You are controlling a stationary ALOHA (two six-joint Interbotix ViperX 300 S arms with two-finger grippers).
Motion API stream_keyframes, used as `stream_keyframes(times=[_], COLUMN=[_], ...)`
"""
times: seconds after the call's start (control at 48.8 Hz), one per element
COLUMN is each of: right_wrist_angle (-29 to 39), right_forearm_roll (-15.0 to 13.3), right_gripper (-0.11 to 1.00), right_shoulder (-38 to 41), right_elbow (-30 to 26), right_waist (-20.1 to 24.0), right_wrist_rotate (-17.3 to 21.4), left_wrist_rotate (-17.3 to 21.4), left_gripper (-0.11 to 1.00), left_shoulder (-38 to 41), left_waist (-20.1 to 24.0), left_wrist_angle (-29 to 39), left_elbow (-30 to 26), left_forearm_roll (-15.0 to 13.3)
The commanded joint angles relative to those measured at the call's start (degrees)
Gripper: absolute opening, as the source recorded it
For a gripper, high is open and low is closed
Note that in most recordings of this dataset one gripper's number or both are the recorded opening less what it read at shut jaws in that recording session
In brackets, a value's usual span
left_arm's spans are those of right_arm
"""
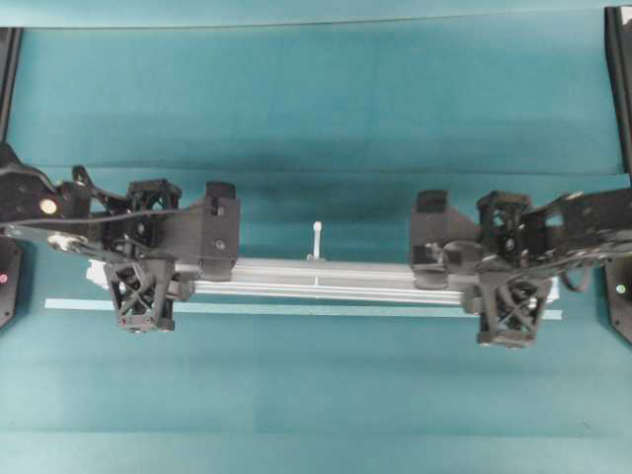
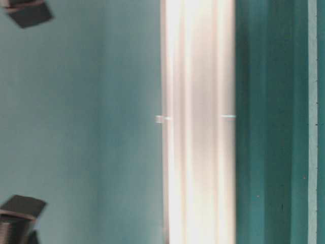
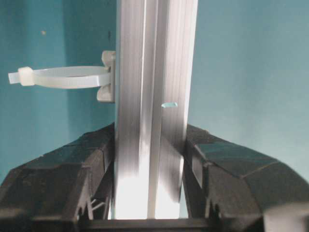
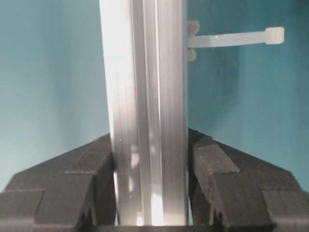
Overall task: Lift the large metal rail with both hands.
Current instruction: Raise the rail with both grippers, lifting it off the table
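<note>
The large metal rail (image 1: 326, 276) is a long silver grooved bar that lies left to right across the teal table. A white peg (image 1: 316, 237) stands at its middle. My left gripper (image 1: 146, 259) is shut on the rail near its left end, with one lattice finger on each side. My right gripper (image 1: 506, 267) is shut on it near the right end in the same way. In the left wrist view the rail (image 3: 149, 96) runs between the black pads of the left gripper (image 3: 149, 145). In the right wrist view the rail (image 4: 145, 87) sits tight in the right gripper (image 4: 149, 145). How high it hangs I cannot tell.
A thin pale tape strip (image 1: 296, 308) lies on the teal table just in front of the rail and parallel to it. Black frame posts (image 1: 620, 79) stand at the table's far corners. The rail (image 2: 198, 152) fills the middle of the table-level view.
</note>
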Motion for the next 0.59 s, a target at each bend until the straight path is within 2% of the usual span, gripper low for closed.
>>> stream_keyframes(times=[0.0, 0.226, 0.574], right_wrist_angle=[2.5, 6.4, 16.6], right_forearm_roll=[0.7, 2.7, 3.9], right_gripper=[0.39, 0.39, 0.39], right_shoulder=[-1.4, -1.8, -1.6], right_elbow=[-2.9, -7.1, -14.9], right_waist=[0.2, 0.2, 0.2], right_wrist_rotate=[-0.2, -0.2, -0.2], left_wrist_rotate=[-0.2, -0.4, -2.3], left_gripper=[0.36, 0.36, 0.36], left_shoulder=[-2.5, -3.7, -3.7], left_waist=[-0.1, -0.5, -1.2], left_wrist_angle=[3.0, 8.3, 15.4], left_elbow=[-3.9, -7.7, -15.1], left_forearm_roll=[0.1, 0.0, 0.0])
